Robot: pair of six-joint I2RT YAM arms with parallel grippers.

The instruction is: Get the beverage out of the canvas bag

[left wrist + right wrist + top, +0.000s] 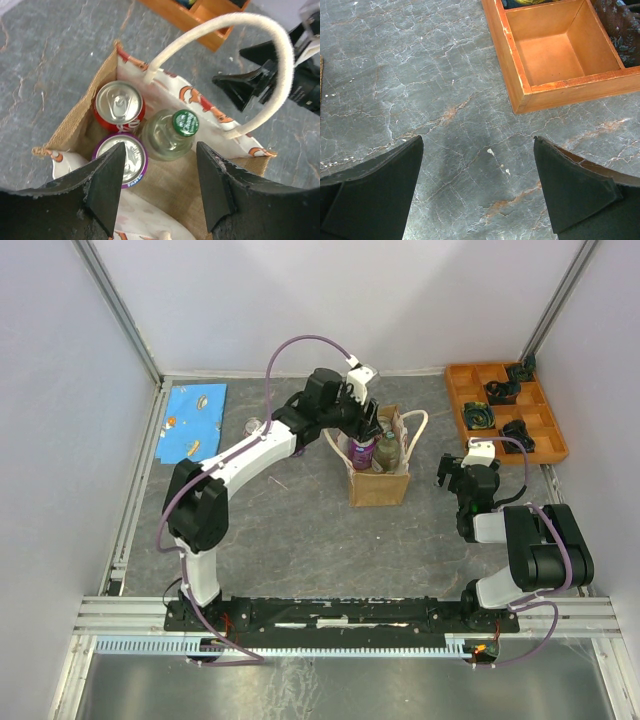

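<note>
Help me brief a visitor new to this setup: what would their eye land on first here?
The tan canvas bag in the middle of the table, open on top, with a red can, a purple can and a green-capped bottle packed inside. The left pincer hangs right above them, jaws apart. An orange tray sits at the far right corner.

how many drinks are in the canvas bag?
3, all upright in the canvas bag: red can against one wall, purple can beside it, green-capped bottle next to both. Anything beneath them would be hidden.
</note>
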